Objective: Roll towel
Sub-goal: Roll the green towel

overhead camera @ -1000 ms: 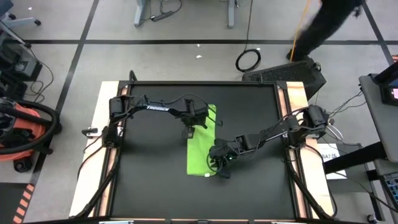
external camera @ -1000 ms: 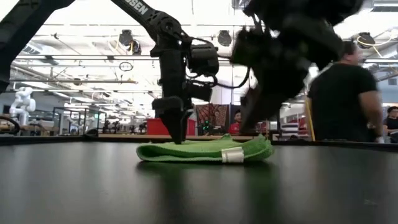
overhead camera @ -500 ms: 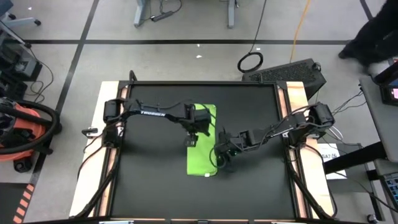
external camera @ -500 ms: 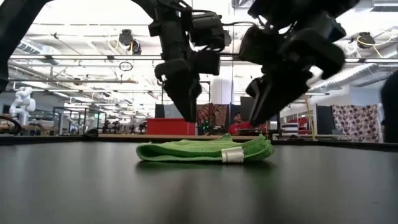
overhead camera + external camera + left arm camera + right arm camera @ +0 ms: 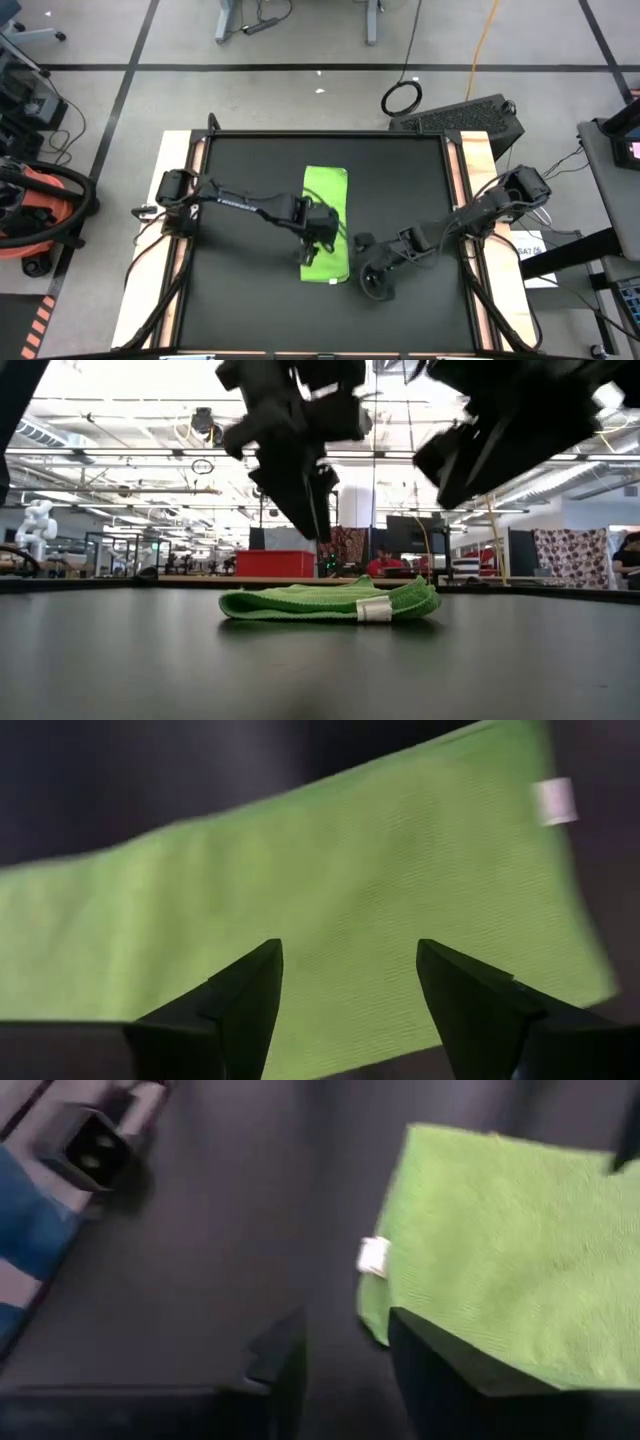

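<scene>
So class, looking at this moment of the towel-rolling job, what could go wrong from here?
1. The folded lime-green cloth towel lies flat; the open left claw may pinch only its top layer, unfolding it.
2. The right claw is over bare black mat beside the towel and may miss its edge.

The towel is plain bright lime green with no pattern (a small white tag sits at its edge) and lies on the black mat, beside pale wood table borders.
</scene>
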{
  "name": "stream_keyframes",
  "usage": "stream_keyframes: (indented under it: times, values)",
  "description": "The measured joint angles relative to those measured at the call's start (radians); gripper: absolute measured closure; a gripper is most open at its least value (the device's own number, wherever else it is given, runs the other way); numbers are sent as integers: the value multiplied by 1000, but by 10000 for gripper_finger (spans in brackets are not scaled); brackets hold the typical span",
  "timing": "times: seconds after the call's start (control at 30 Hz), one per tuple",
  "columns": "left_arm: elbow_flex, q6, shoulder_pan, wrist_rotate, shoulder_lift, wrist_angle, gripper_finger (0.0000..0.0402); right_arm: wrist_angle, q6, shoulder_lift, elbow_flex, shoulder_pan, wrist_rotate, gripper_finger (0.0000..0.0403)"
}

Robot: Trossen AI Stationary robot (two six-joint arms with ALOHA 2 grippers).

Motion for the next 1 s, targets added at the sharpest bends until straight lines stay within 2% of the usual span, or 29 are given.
stream_keyframes:
  times: [0.2,0.37,0.47,0.57,0.67,0.77,1.0]
  values:
    - [0,-52,-163,-83,-7,47,164,-33,7,-12,0,100,118,184]
    - [0,-160,-304,-247,-7,83,164,-89,-27,-12,0,167,296,147]
    - [0,-287,-370,-359,-7,111,164,-91,-11,-12,0,193,353,145]
    - [0,-346,-424,-435,-7,101,164,-83,23,-12,0,223,404,152]
    - [-23,-418,-458,-448,-8,108,164,-38,50,-1,0,246,462,162]
    - [-74,-489,-473,-453,-7,103,164,14,55,21,0,253,473,172]
    - [-200,-497,-475,-470,-7,159,164,116,-1,117,0,244,484,180]
